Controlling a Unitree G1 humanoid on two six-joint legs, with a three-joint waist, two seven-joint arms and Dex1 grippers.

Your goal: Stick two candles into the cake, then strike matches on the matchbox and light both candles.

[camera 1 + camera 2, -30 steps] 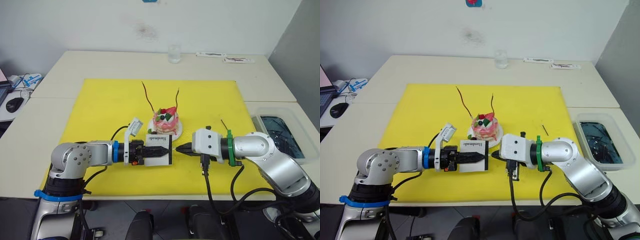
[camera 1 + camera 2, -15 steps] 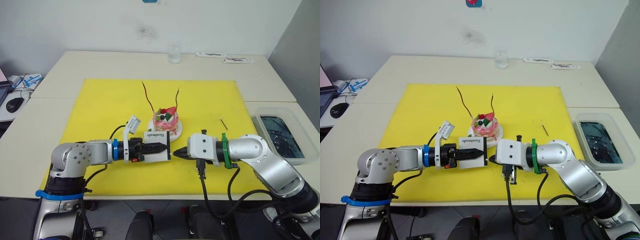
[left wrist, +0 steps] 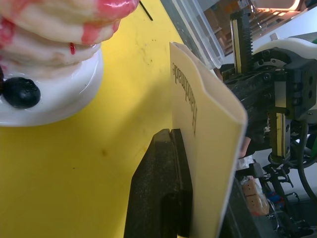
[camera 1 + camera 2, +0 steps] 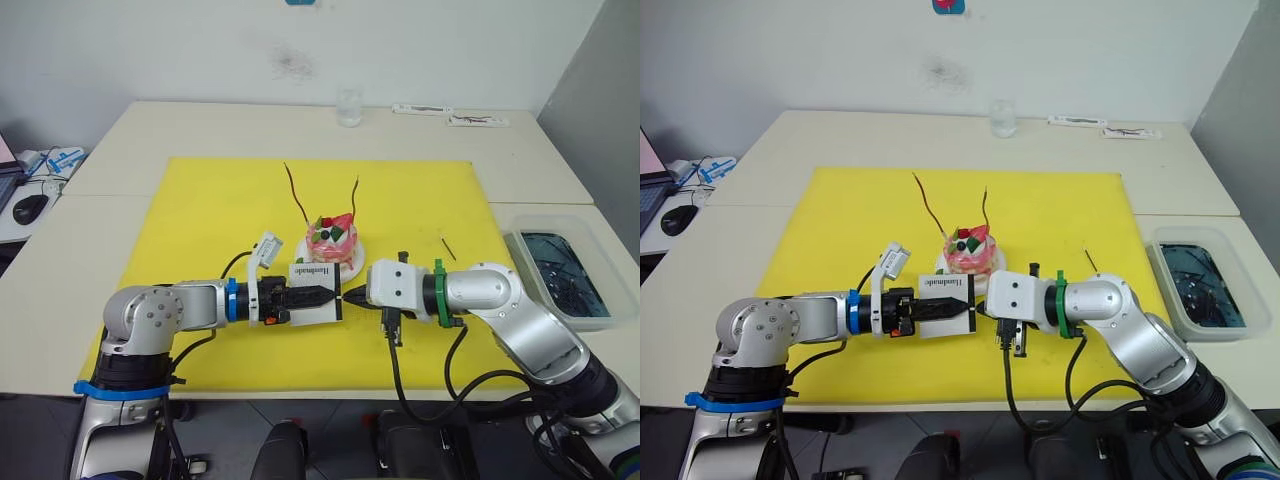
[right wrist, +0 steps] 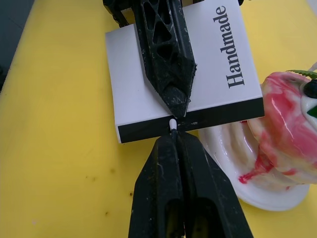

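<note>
Closing in, the right gripper (image 5: pixel 173 130) has slid toward the matchbox (image 4: pixel 316 296) since a second ago, when a clear gap lay between them; now its tip sits right at the box's dark striking strip (image 5: pixel 190 121). Its two black fingers are pressed together on a match (image 5: pixel 173 123), whose pale head pokes out and touches the strip. The left gripper (image 4: pixel 322 296) is clamped flat on the matchbox just as before, holding it face up above the yellow mat (image 4: pixel 200 210), one finger laid across the white face. The box has barely moved. "Handmade" reads in black lettering along one end of it. At about 12 o'clock from the box, just beside it, the cake (image 4: pixel 332 243) stands on its white plate (image 4: pixel 353 265), with the two candles (image 4: pixel 296 195) rising from it, wavy and upright, as they stood earlier. A second match (image 4: pixel 447 248) lies on the mat at 3 o'clock from the cake, well apart from it
</note>
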